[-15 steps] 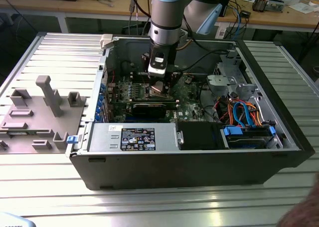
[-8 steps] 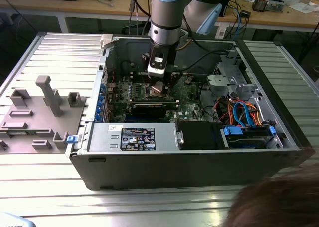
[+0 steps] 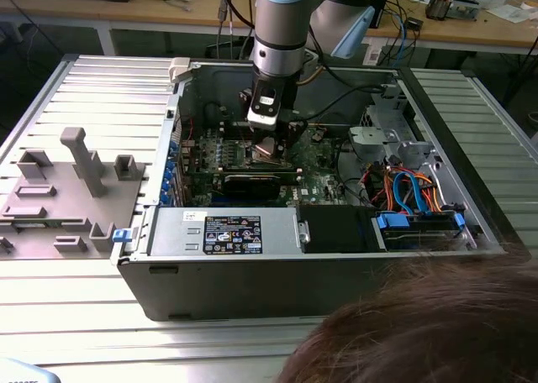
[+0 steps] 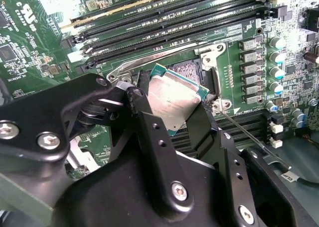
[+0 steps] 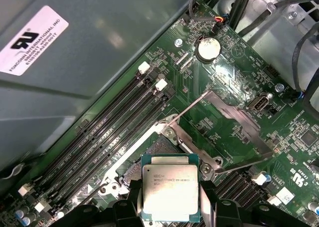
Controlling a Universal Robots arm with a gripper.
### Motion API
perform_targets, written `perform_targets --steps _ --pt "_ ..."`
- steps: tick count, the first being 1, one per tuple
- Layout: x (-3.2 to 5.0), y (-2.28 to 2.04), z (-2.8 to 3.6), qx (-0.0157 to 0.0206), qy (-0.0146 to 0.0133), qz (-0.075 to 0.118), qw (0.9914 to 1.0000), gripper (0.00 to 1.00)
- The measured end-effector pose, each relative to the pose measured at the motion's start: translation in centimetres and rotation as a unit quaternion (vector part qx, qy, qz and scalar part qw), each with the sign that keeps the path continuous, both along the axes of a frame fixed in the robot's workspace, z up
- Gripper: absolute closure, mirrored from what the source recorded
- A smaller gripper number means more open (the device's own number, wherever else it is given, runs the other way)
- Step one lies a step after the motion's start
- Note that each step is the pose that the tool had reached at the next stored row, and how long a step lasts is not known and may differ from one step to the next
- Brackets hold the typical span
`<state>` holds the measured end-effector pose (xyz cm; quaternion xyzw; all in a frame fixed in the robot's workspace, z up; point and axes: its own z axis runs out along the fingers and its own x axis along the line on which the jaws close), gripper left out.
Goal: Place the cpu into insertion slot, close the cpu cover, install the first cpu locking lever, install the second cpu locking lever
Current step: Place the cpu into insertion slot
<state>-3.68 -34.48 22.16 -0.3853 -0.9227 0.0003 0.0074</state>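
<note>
Silvery cpu [image 5: 170,193] in pincer [image 5: 170,199] (near socket [image 5: 153,150])

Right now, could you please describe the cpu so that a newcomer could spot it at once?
Inside the open case, find the green motherboard, where the gripper hangs over the socket. The cpu is the small flat square pinched between its fingers. Its dull silvery top with a green rim sets it apart from the long black memory slots beside it.
</note>
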Motion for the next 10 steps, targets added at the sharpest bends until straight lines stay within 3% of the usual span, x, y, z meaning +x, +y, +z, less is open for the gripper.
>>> perform_targets --steps 6,8,9,10 --pt "0.0 0.0 0.0 0.0 0.0 -0.006 0.99998 0.46" --pt "0.0 0.0 0.0 0.0 0.0 -0.037 0.99933 0.46" --pt "0.0 0.0 0.0 0.0 0.0 -0.043 0.99909 0.46" --pt "0.0 0.0 0.0 0.0 0.0 -0.057 0.99837 0.46"
